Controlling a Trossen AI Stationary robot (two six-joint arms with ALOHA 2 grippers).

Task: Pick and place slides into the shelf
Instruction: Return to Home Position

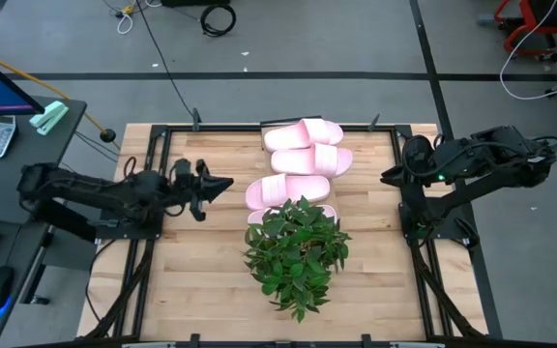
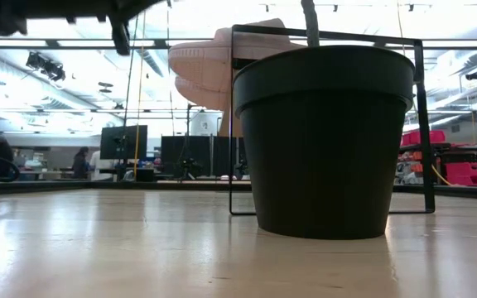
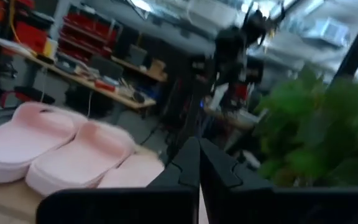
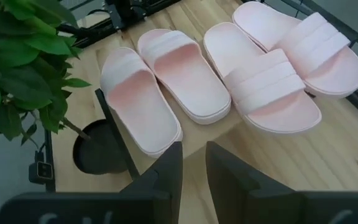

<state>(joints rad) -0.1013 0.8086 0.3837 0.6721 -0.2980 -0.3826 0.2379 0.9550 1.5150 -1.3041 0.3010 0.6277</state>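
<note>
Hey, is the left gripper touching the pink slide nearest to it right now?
Apart. The high view shows a strip of bare table between the left gripper and the nearest slide.

Four pale pink slides [image 4: 229, 81] lie sole-down, side by side and touching or nearly so, in one row along the shelf [image 4: 260, 155], a light-wood plank. Each has one broad strap. Two neighbours point their open toes one way; the other two point the opposite way.
</note>
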